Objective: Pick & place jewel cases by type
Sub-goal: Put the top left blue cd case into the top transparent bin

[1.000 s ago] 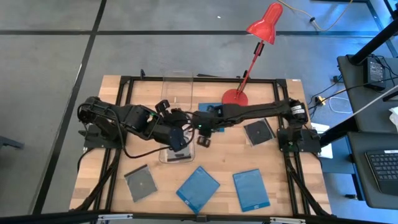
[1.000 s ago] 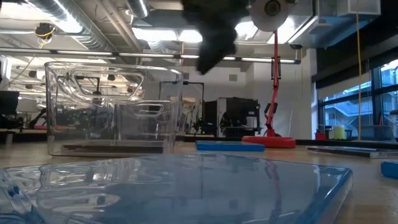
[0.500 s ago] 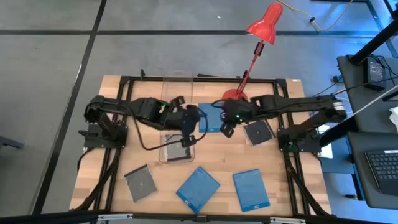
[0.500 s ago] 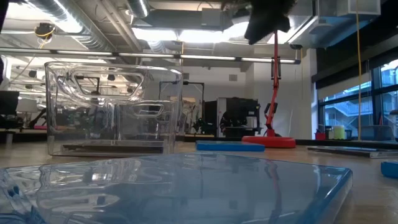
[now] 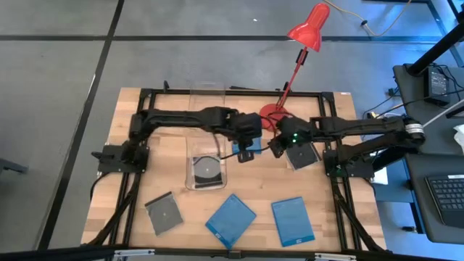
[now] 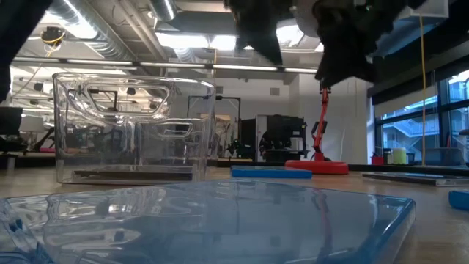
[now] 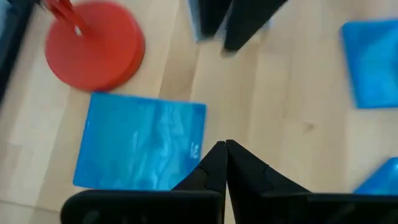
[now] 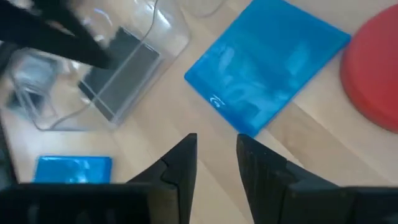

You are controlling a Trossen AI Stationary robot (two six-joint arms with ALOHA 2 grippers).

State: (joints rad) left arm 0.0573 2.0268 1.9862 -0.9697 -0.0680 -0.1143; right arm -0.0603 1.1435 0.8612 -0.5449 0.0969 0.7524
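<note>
A blue jewel case (image 7: 140,143) lies flat on the wood beside the red lamp base (image 7: 93,43). My left gripper (image 7: 225,149) is shut and hangs above that case's edge (image 5: 248,148), touching nothing. My right gripper (image 8: 214,149) is open and empty, a little nearer the table's right edge (image 5: 276,148), next to a grey jewel case (image 5: 301,154). Another grey case with a disc (image 5: 206,168) lies inside the near clear bin (image 5: 194,181). Along the near edge lie a grey case (image 5: 163,213) and two blue cases (image 5: 230,217) (image 5: 292,220).
A second clear bin (image 5: 207,96) stands at the far edge. The red desk lamp (image 5: 308,27) rises from its base (image 5: 273,114) close behind both grippers. A black frame (image 5: 145,94) runs round the table. Bare wood shows between the near bin and the grey case at the right.
My left gripper has swung from over the near bin toward the table's right and sunk, coming over the blue case by the lamp base. My right gripper has drawn back from the bin toward the table's right edge. The grey case in the bin is uncovered.
</note>
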